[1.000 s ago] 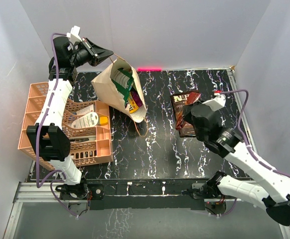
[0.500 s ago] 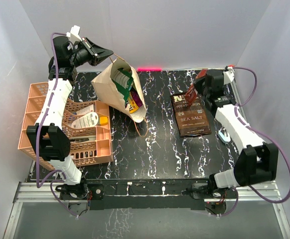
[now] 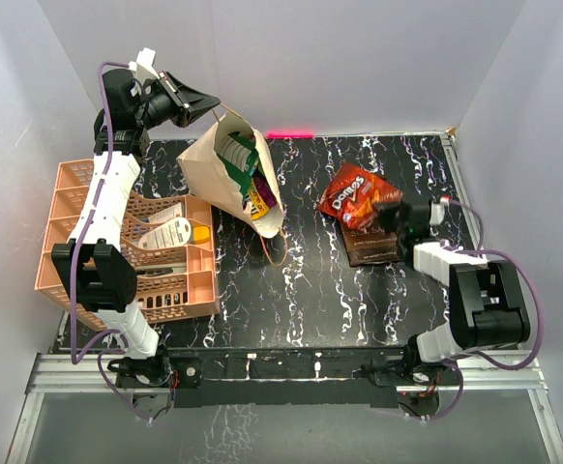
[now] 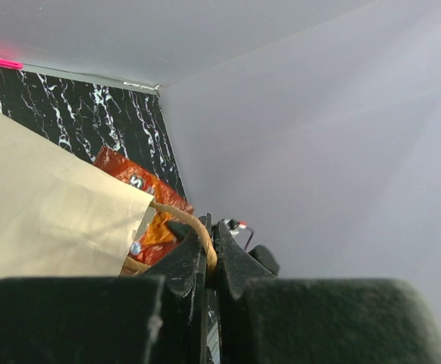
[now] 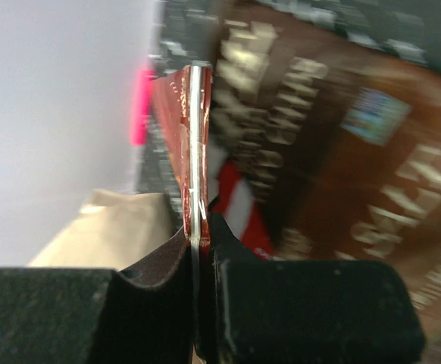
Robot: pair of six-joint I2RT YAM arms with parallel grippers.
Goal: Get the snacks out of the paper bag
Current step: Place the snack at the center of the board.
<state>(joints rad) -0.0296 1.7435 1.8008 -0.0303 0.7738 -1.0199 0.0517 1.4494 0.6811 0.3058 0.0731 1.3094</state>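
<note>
The paper bag (image 3: 204, 164) stands tilted at the back left, its mouth facing right. My left gripper (image 3: 207, 102) is shut on its looped handle (image 4: 194, 226) and holds it up. Green (image 3: 242, 158) and yellow-purple packets (image 3: 259, 200) show in the bag's mouth. My right gripper (image 3: 386, 215) is shut on the edge of a red-orange snack packet (image 3: 354, 193), which hangs in the air partly over a dark brown packet (image 3: 373, 248) on the table. The right wrist view shows the red packet's seam (image 5: 192, 136) between my fingers and the brown packet (image 5: 342, 167) beyond.
An orange mesh basket (image 3: 69, 184) with white tubes and bottles sits at the left, beside the bag. The bag's other handle (image 3: 277, 253) lies loose on the black marbled table (image 3: 301, 300). White walls close the back and sides.
My right arm has swung from the back right down toward the table's middle right, bringing the red-orange packet through the air over the dark brown packet. The left arm and bag have not moved.
</note>
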